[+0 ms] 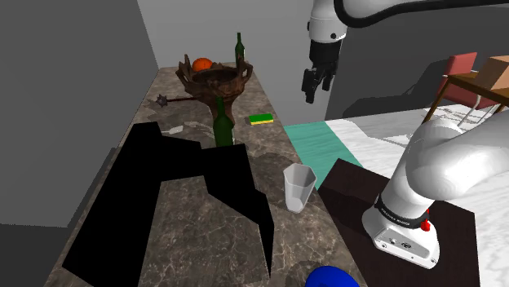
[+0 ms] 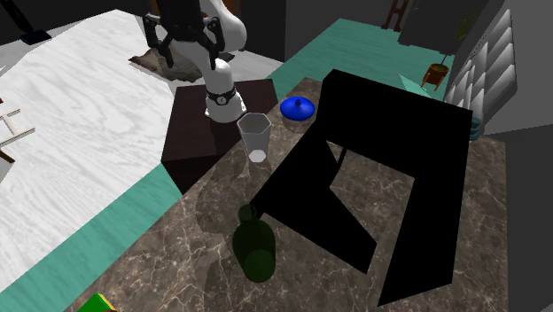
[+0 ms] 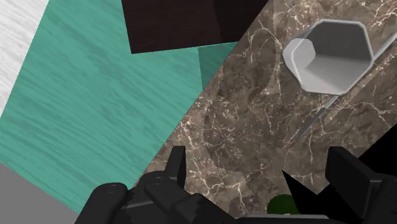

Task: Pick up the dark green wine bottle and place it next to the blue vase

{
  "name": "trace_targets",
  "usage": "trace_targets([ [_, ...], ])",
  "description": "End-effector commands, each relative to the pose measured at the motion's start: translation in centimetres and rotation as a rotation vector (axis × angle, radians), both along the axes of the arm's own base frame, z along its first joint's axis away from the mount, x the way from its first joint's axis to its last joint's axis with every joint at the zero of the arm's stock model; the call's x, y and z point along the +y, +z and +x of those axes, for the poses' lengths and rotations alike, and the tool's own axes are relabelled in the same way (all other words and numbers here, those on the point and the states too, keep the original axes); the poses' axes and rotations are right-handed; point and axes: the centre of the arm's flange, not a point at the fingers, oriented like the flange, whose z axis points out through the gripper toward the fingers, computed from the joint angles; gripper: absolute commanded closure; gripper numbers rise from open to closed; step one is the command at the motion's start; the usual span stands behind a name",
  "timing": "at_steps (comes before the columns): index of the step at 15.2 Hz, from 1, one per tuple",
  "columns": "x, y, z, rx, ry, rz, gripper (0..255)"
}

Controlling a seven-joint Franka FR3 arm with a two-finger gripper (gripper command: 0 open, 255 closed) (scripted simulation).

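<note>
Brown marble counter [image 1: 196, 236] with a jagged black area [image 1: 130, 204] across it; teal and white floor runs alongside. Dark green wine bottle [image 1: 222, 126] stands upright mid-counter at the black area's edge, with a slim neck. Gripper [image 1: 314, 86] fingers are spread and empty, hanging well above; the bottle is below, toward the shoulder view's left.

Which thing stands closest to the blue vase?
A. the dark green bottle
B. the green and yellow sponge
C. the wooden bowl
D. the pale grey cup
D: the pale grey cup stands just beside the blue vase; the dark green bottle is farther off, the wooden bowl and the sponge farther still.
</note>
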Motion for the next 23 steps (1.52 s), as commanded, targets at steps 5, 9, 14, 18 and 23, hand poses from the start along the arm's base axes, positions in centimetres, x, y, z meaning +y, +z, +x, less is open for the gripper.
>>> trace_targets([
  [5, 0.7, -0.9, 5.1, -0.001, 0.011, 0.02, 0],
  [9, 1.6, -1.7, 10.1, -0.001, 0.022, 0.041, 0],
  [14, 2.7, -2.8, 16.5, -0.002, 0.036, 0.066, 0],
  [18, 3.7, -3.6, 21.5, -0.003, 0.047, 0.086, 0],
  [23, 5.0, -4.6, 27.8, -0.004, 0.061, 0.111, 0],
])
